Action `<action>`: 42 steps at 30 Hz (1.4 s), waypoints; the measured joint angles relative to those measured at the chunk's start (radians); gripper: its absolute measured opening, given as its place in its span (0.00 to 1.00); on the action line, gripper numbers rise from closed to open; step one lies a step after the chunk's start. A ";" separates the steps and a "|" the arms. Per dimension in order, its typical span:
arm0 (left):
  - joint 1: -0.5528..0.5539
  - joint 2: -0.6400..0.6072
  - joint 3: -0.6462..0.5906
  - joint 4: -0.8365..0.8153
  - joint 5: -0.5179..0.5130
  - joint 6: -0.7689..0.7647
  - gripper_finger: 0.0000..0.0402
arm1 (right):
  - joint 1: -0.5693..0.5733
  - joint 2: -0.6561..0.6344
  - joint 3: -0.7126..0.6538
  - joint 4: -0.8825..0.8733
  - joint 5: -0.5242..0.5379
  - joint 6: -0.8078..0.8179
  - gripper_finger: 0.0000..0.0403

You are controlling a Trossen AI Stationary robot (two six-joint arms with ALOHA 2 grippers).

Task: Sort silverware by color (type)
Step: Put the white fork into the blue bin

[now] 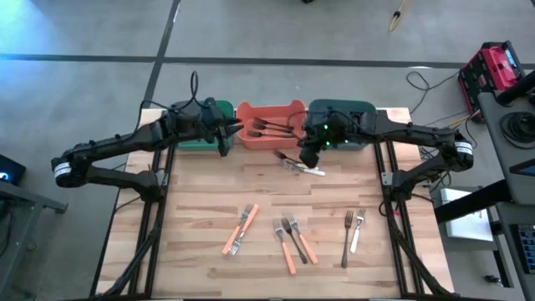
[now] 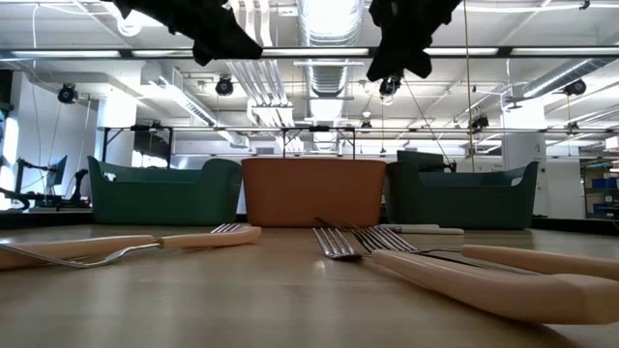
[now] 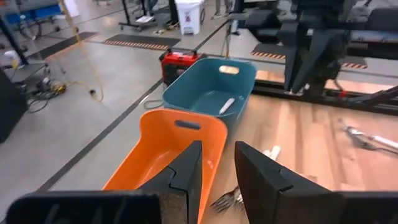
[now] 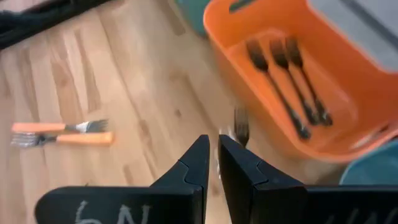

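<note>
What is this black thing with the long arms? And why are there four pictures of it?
It is a robot with two dark arms, a left arm and a right arm, at a wooden table. One picture looks down from above, one peeks across the tabletop, and two come from little cameras on the wrists. Its job is sorting forks by colour. Loose forks lie on the table. Three dark forks already sit in the orange bin, which has a green bin on each side. The left claw is nearly shut and empty above the bins. The right claw is shut over the table beside the orange bin. A blurry fork shows just past it, but I cannot tell if it is held.
</note>
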 joint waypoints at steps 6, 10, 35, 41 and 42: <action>-0.085 -0.001 -0.008 0.006 -0.002 -0.010 0.19 | 0.132 -0.008 -0.013 -0.016 0.003 0.025 0.07; -0.124 -0.001 -0.036 0.005 -0.004 0.015 0.19 | 0.198 -0.004 -0.033 -0.016 0.004 -0.029 0.07; -0.127 -0.017 -0.127 0.084 -0.008 0.101 0.19 | 0.161 0.155 -0.271 0.020 0.077 -0.031 0.07; -0.126 -0.014 -0.127 0.159 -0.085 0.187 0.19 | 0.126 0.152 -0.406 0.254 0.023 -0.138 0.07; -0.125 -0.014 -0.127 0.164 -0.092 0.198 0.19 | 0.116 0.144 -0.428 0.289 0.032 -0.145 0.07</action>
